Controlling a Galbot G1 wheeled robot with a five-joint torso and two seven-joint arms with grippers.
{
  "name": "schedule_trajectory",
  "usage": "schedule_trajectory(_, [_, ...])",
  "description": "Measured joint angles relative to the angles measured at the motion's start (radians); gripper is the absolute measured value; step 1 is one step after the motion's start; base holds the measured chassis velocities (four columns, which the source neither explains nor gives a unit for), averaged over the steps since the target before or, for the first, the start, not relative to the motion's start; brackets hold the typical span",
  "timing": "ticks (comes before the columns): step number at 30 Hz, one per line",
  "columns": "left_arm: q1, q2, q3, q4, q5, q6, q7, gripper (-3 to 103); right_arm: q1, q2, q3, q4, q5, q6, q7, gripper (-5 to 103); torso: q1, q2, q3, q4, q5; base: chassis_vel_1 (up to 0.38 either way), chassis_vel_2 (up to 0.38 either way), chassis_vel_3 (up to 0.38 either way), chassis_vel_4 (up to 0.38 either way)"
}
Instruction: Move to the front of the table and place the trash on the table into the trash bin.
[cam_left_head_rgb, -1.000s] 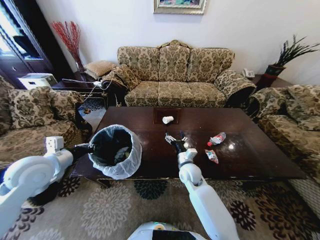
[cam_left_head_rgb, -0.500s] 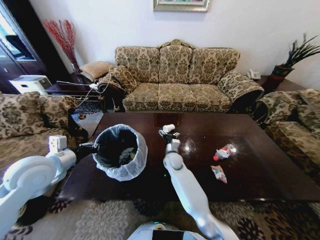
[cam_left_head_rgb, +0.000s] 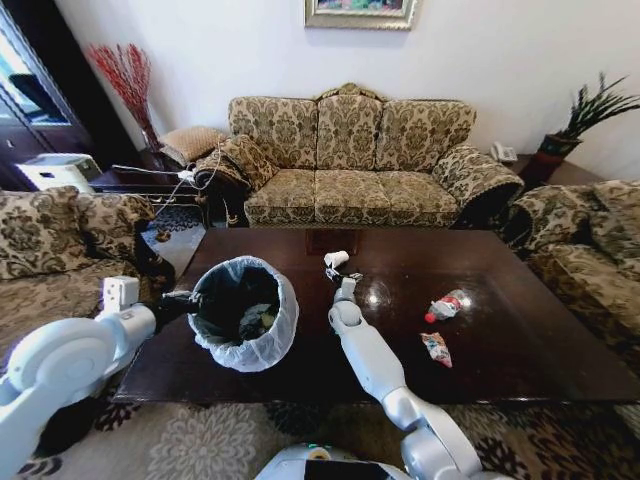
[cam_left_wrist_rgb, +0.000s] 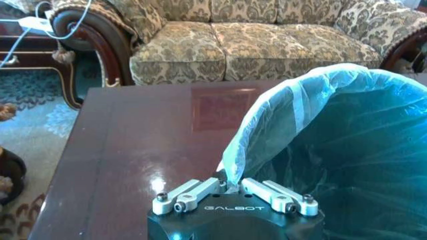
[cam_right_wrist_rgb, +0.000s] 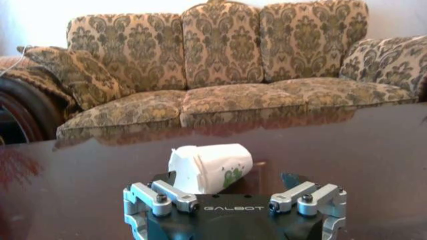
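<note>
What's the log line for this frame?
left gripper: shut on trash bin rim | right gripper: open, at paper cup | table

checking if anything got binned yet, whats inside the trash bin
The trash bin, held at its rim by the left gripper, shows a few pale and yellowish scraps low inside its dark interior. What lies beneath them is hidden by the bag and wall.

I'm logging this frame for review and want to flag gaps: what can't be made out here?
- Right gripper fingertips: right wrist view, hidden behind its own body, so contact with the paper cup is unclear.
- Trash bin contents: left wrist view, veiled by the bag the left gripper pinches; in the head view, too small to name.
- Wrapper print: head view, too small.
</note>
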Motion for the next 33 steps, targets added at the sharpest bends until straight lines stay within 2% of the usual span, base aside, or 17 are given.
schedule_trajectory(10, [-0.004,0.012,0.000,0.007,-0.014,-0.002,-0.002,0,0.066,-0.001,0.001,-0.123,0.010,0.028,-0.053,100,-0.001,0.000,0.000,0.0003,-0.0001,0.000,0.000,0.000,0.000])
schedule_trajectory(18, [-0.015,0.020,0.005,0.022,-0.023,-0.008,-0.002,0,0.109,-0.001,-0.004,-0.168,0.019,0.036,-0.128,100,-0.001,0.000,0.000,0.0000,0.0000,0.000,0.000,0.000,0.000])
schedule_trajectory(20, [-0.017,0.022,0.005,0.025,-0.024,-0.009,-0.002,0,0.107,-0.001,-0.009,-0.162,0.017,0.043,-0.157,88,-0.001,0.000,0.000,0.0002,0.0000,0.000,0.000,0.000,0.000])
schedule_trajectory(25, [-0.019,0.022,0.009,0.030,-0.025,-0.010,-0.001,0,0.095,-0.001,-0.011,-0.142,0.013,0.023,-0.178,100,-0.001,0.000,0.000,0.0001,-0.0001,0.000,0.000,0.000,0.000])
schedule_trajectory(33, [-0.021,0.022,0.014,0.032,-0.025,-0.012,0.000,0,0.090,-0.002,-0.014,-0.143,-0.001,0.023,-0.180,100,-0.001,0.000,0.000,0.0002,-0.0001,0.000,0.000,0.000,0.000])
